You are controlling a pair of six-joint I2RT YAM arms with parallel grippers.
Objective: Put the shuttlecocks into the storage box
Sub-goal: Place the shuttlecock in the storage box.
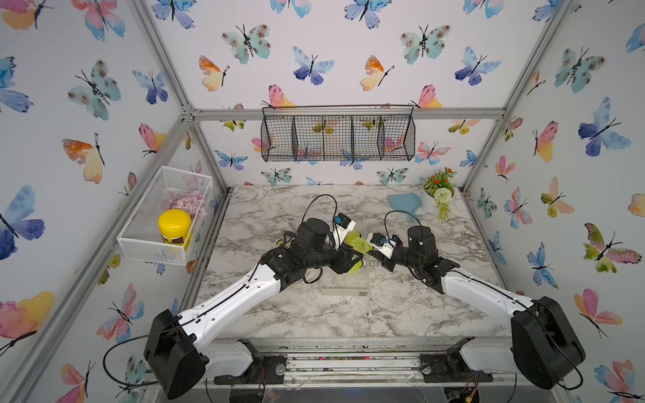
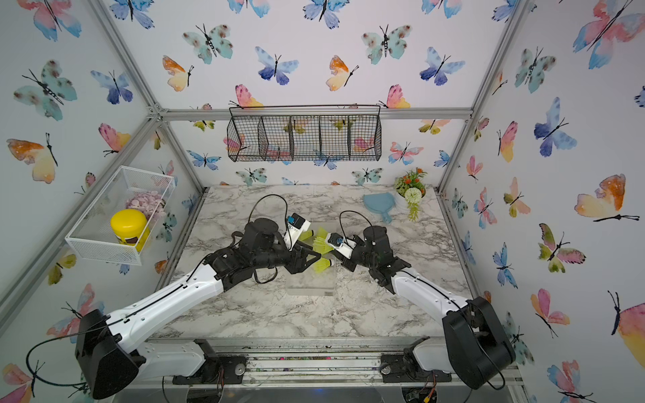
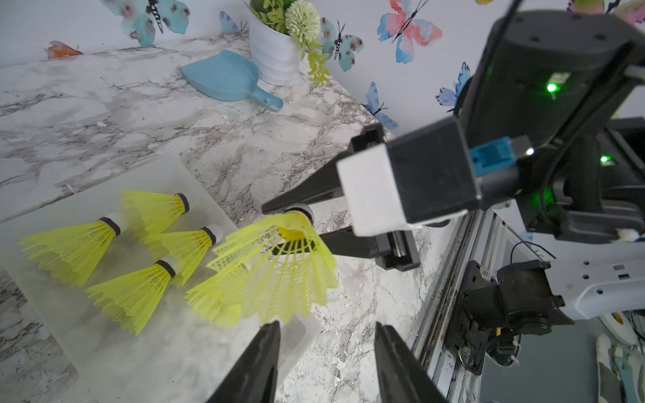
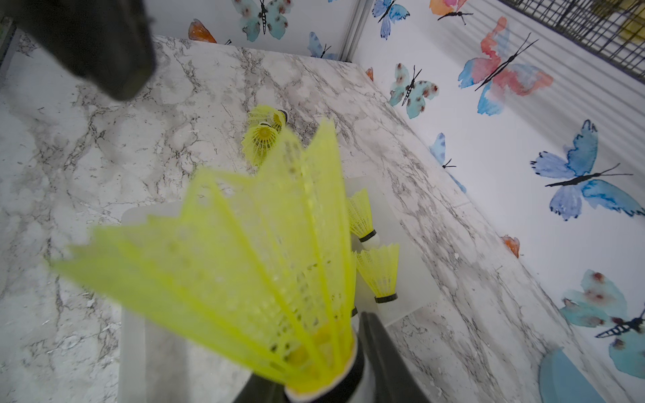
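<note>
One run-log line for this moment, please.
right gripper: holding shuttlecock over storage box | left gripper: open, empty | loose shuttlecocks on table: two

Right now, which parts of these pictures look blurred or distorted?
Right wrist view: the held shuttlecock is close and soft; a dark blurred shape intrudes. Left wrist view: green lights flare on the right arm. Both top views: the wide lens splays the walls.
</note>
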